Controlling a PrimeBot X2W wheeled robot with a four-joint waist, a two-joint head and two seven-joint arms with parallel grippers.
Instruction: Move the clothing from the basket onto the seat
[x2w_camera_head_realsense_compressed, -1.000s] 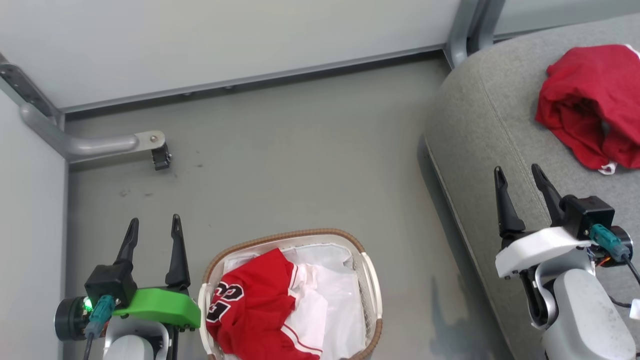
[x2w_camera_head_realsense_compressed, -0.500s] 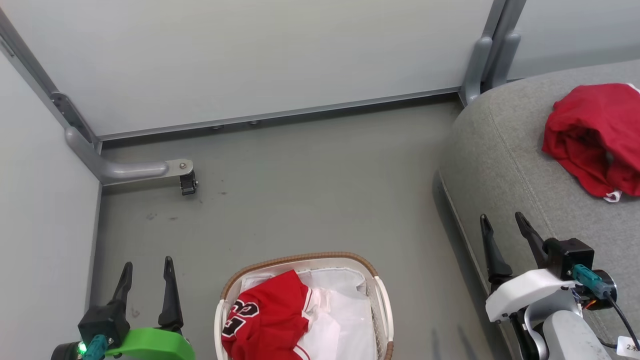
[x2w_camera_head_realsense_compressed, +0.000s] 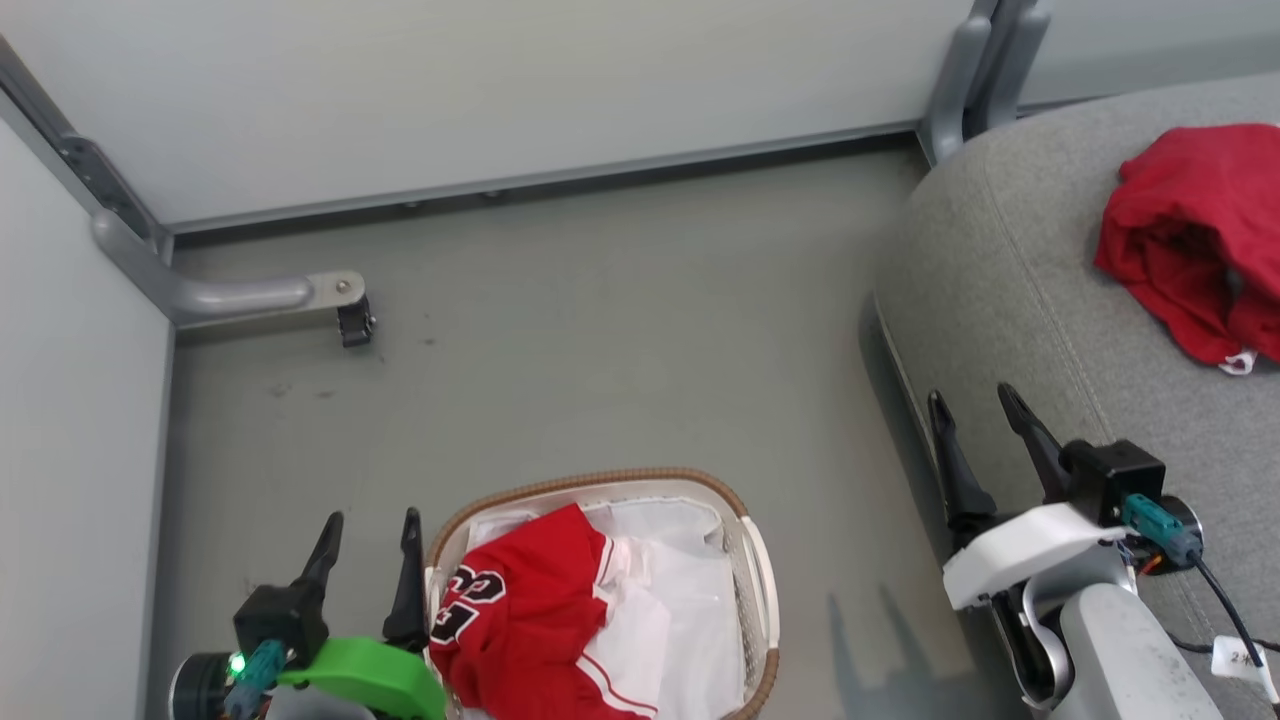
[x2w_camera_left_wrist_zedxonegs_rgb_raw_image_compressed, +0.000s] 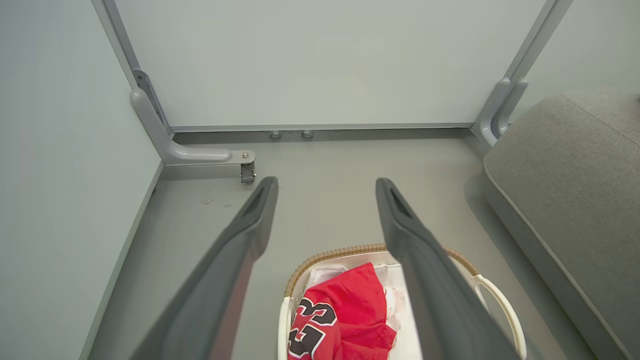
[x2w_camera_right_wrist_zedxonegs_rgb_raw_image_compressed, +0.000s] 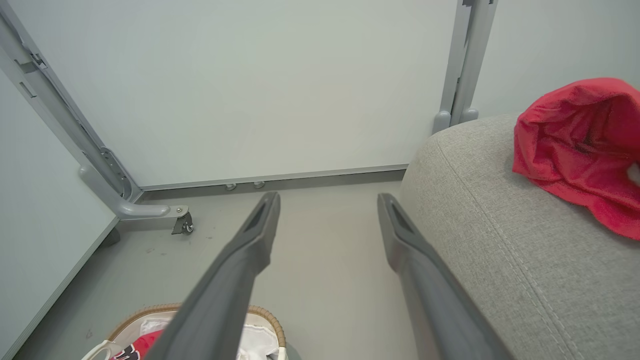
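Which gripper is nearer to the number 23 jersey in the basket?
Left. The left gripper is just beside the basket at its left rim, close to the jersey. The right gripper is far off on the other side, by the seat edge.

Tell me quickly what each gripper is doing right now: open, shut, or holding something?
Left gripper: jaws open, holding nothing.
Right gripper: jaws open, holding nothing.
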